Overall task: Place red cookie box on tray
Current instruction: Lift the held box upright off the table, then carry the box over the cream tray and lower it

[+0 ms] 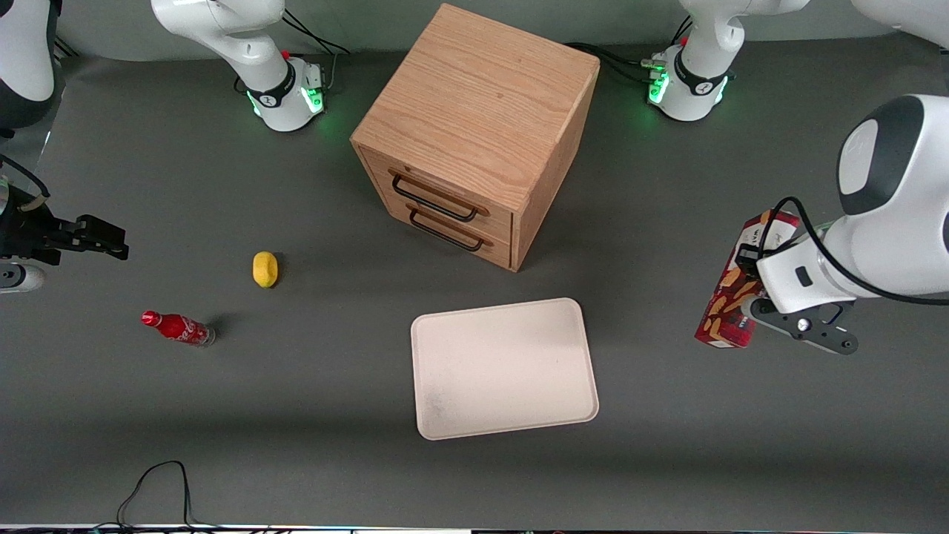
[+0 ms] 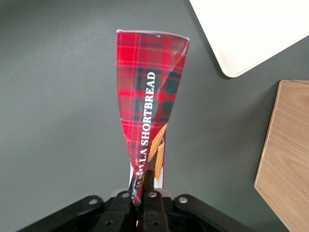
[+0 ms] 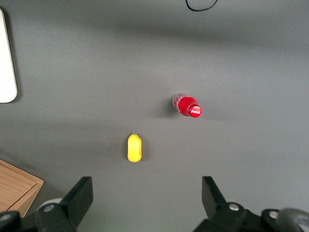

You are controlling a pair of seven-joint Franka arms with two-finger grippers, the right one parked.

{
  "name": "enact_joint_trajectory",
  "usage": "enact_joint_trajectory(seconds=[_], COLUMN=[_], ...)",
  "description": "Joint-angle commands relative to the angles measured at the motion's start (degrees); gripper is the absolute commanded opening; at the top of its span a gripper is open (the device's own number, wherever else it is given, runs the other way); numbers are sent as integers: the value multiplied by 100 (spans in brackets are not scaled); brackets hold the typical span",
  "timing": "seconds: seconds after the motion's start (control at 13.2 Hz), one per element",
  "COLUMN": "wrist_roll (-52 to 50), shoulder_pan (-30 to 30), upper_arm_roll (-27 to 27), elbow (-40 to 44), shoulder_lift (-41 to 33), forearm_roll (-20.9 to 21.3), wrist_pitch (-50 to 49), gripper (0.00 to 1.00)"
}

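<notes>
Grey table [image 1: 296, 415] – gripper [image 2: 143, 191] pinches red cookie box [image 2: 147, 101] aloft, apart from tray [image 1: 504, 368]

open table between claw [image 1: 744, 311] and tray [image 1: 504, 368]

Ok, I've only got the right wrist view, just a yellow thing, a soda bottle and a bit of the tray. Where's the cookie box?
Observer: The gripper is shut on the cookie box, toward the working arm's end of the table.
Operator: Is it over the tray yet?
Observer: No, the box is well apart from the tray, with bare table between them.
Operator: Grip look okay?
Observer: The carton is pinched flat where the fingers clamp it, and it hangs tilted.
</notes>
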Motion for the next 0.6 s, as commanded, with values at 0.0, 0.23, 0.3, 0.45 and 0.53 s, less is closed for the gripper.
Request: enact_joint_trajectory(seconds=[0.0,0.23,0.3,0.45,0.53], wrist_roll=[-163,-1194,-1757,-2838,-3383], shoulder_pan=[-135,-583,-706,-1013,-1197], upper_arm_roll=[17,-1,-88,-177,-168], elbow=[-119,56,196,530,714], shoulder_lift=[-86,167,343,755,949], forearm_roll=[14,-56,-205,-259,-241], wrist_pitch=[2,230,562,1029,1283], gripper=[0,0,0,0,0])
